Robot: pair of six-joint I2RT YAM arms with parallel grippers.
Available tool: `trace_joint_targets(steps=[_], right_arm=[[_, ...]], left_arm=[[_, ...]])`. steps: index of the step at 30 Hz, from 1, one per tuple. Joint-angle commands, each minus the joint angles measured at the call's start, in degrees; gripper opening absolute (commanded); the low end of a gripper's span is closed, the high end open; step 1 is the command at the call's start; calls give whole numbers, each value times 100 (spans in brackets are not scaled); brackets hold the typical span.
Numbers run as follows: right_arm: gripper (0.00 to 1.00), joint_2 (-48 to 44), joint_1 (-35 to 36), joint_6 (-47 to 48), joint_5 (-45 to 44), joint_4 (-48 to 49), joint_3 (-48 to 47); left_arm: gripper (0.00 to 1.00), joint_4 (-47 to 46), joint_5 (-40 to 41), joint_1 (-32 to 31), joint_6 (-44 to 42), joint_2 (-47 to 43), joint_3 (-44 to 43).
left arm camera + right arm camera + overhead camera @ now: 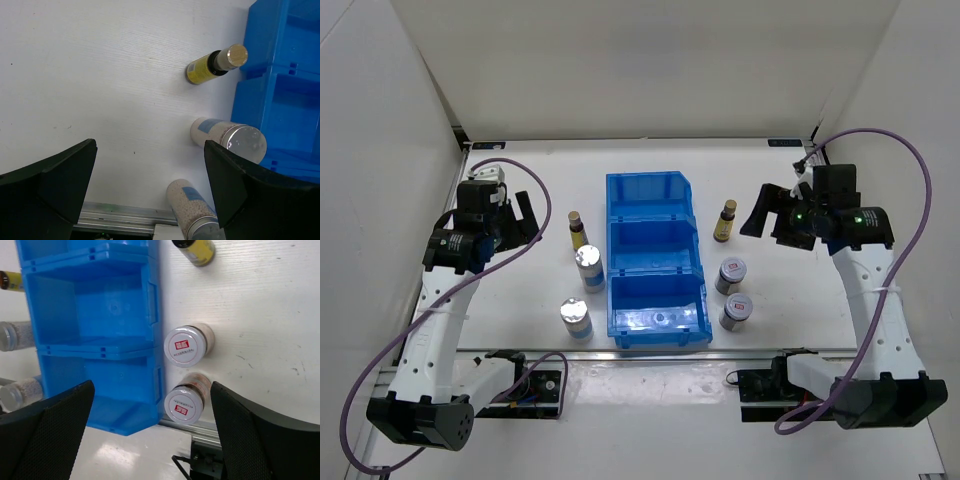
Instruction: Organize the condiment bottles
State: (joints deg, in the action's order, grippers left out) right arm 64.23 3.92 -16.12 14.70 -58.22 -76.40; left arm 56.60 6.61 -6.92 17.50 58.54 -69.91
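A blue three-compartment bin [655, 262] sits mid-table, all compartments empty. Left of it stand a yellow gold-capped bottle [577, 229] and two clear silver-capped bottles [588, 267] [575, 319]. Right of it stand the other yellow bottle [725, 220] and two grey jars [731, 274] [736, 312]. My left gripper [518, 222] is open and empty, high over the table left of the bottles; its view shows the yellow bottle [216, 65] and both clear ones [227, 139] [192, 207]. My right gripper [767, 212] is open and empty; its view shows both jars [185, 346] [184, 403].
White walls enclose the table on three sides. A metal rail [640, 355] runs along the near edge by the arm bases. The bin also shows in the right wrist view [90, 305] and the left wrist view [285, 85].
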Motion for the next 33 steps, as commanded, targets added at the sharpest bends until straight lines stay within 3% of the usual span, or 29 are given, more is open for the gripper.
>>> trace_joint_targets(steps=[1, 4, 11, 23, 29, 33], right_arm=[[100, -156, 170, -110, -771, -208, -191], [100, -235, 170, -383, -995, -208, -104], [100, 160, 170, -374, -250, -480, -103], [99, -121, 232, -874, -20, -427, 1215], [93, -174, 741, -1384, -379, -287, 1838], [91, -174, 1503, -1709, -1169, -339, 1945]], left_arm=[[100, 18, -81, 15, 26, -89, -58], [100, 18, -28, 15, 26, -36, -58], [100, 18, -28, 15, 26, -36, -58], [100, 18, -28, 15, 26, -36, -58], [100, 18, -90, 15, -27, -36, -58], [100, 18, -90, 15, -27, -88, -58]])
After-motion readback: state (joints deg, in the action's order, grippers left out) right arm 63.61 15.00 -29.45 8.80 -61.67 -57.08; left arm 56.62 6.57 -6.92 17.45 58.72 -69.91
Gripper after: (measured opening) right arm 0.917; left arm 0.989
